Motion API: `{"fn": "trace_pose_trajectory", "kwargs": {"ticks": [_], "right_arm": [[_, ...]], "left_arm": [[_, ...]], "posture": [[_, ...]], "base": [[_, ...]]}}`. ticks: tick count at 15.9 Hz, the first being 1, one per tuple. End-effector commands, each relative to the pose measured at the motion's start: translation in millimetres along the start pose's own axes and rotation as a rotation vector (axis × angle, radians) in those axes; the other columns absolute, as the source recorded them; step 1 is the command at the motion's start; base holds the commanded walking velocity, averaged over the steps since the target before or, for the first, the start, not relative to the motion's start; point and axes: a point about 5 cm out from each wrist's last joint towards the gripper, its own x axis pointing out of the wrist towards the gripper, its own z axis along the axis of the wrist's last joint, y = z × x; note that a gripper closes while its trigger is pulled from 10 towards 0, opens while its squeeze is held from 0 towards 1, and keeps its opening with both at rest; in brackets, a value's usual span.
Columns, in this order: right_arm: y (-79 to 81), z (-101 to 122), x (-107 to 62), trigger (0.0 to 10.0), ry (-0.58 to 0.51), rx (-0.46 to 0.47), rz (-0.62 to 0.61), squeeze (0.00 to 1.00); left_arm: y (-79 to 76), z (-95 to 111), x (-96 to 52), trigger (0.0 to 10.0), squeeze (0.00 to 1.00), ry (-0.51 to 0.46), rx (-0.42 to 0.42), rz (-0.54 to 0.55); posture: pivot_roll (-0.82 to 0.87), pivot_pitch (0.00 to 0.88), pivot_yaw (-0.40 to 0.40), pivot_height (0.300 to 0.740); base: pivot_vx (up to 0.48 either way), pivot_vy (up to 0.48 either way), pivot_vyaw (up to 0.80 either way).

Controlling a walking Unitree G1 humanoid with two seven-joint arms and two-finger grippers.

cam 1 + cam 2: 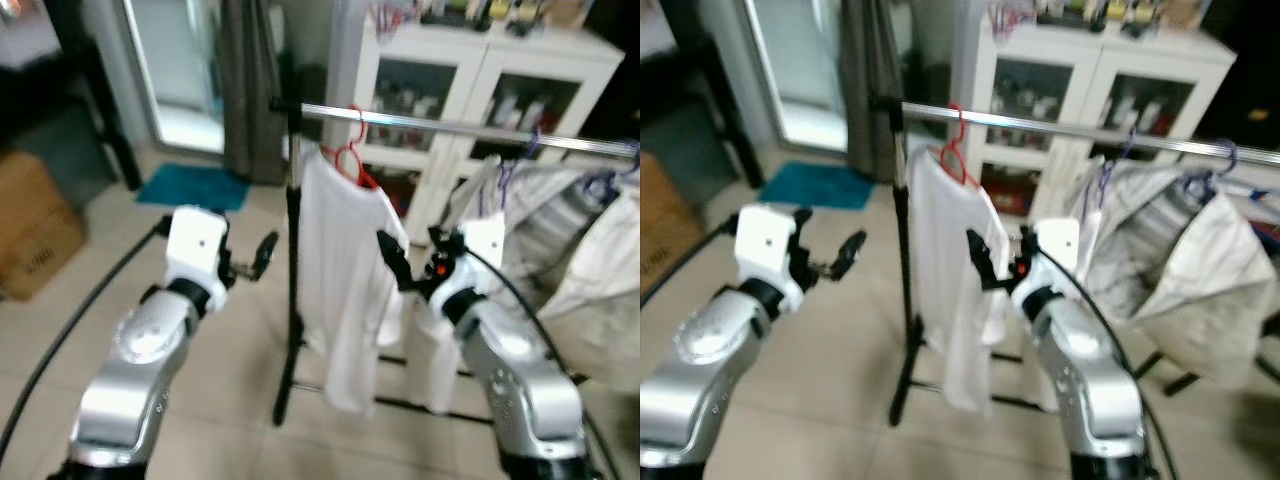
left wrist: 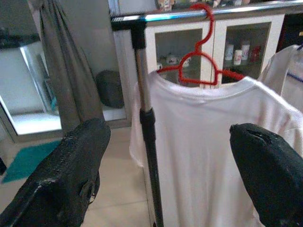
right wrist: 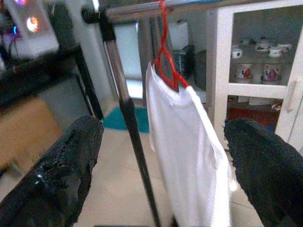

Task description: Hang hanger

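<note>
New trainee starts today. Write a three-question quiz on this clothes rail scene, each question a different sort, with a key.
1. True or false: the red hanger hooks over the rail.
2. The garment on it is: A) white shirt B) blue towel C) black coat.
3. Fill in: the left gripper and the right gripper both have fingers that stand ____.

Key: 1 true; 2 A; 3 open.

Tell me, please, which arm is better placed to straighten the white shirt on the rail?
Probably the right: the right gripper, jaws open, is near the white shirt on its red hanger; the left gripper hangs beyond the rack's post.
</note>
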Motion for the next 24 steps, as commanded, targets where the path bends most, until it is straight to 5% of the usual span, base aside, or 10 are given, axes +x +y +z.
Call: {"fn": "trace_pose_trajectory", "kwargs": {"ticks": [1, 5, 11, 15, 18, 20, 21, 22, 24], "right_arm": [[-8.3, 12, -1.5, 10.0, -0.043, 0.028, -0.016, 1.00], [-7.9, 10, 4.0, 10.0, -0.018, -0.123, -0.020, 1.00], [-3.9, 13, 12.6, 10.0, -0.004, -0.181, 0.032, 1.00], [-5.3, 21, 27.1, 10.0, -0.004, -0.181, 0.017, 1.00], [-13.7, 19, 44.9, 10.0, 0.096, -0.289, -0.060, 1.00], [-21.8, 29, 63.1, 10.0, 0.122, -0.269, -0.112, 1.00], [-22.1, 34, 69.0, 10.0, 0.117, -0.242, -0.095, 0.60], [-20.7, 38, 76.0, 10.0, 0.123, -0.215, -0.052, 0.00], [-17.1, 43, 87.5, 10.0, 0.138, -0.215, 0.037, 0.00]], "left_arm": [[-4.8, 4, 2.6, 10.0, 1.00, -0.015, 0.002, -0.017], [-8.0, 3, 3.3, 10.0, 1.00, -0.009, 0.007, -0.029], [-13.6, 4, -3.7, 10.0, 1.00, -0.012, 0.012, -0.070], [-19.4, 7, -12.6, 10.0, 1.00, -0.034, 0.044, -0.213], [-18.9, 7, -13.6, 10.0, 1.00, -0.005, 0.053, -0.290], [-20.2, 4, -18.3, 10.0, 1.00, 0.027, 0.073, -0.368], [-20.6, 2, -19.6, 10.0, 1.00, 0.035, 0.071, -0.384], [-20.9, 2, -20.5, 10.0, 1.00, 0.038, 0.068, -0.398], [-21.2, 1, -20.5, 10.0, 1.00, 0.047, 0.068, -0.422]], "posture": [[0.17, 0.000, -0.021, 0.740], [0.17, 0.000, -0.028, 0.740], [0.20, 0.000, -0.054, 0.740], [0.20, 0.000, -0.052, 0.740], [0.20, 0.000, -0.044, 0.740], [0.21, 0.000, -0.042, 0.740], [0.21, 0.000, -0.040, 0.740], [0.20, 0.000, -0.039, 0.740], [0.20, 0.000, -0.037, 0.740]], "base": [[0.352, 0.000, 0.00], [0.349, 0.000, 0.00], [0.217, 0.000, 0.22], [0.000, 0.000, 0.00], [0.000, 0.000, 0.00], [0.000, 0.000, 0.00], [0.000, 0.000, 0.00], [0.000, 0.000, 0.00], [0.000, 0.000, 0.00]]}}
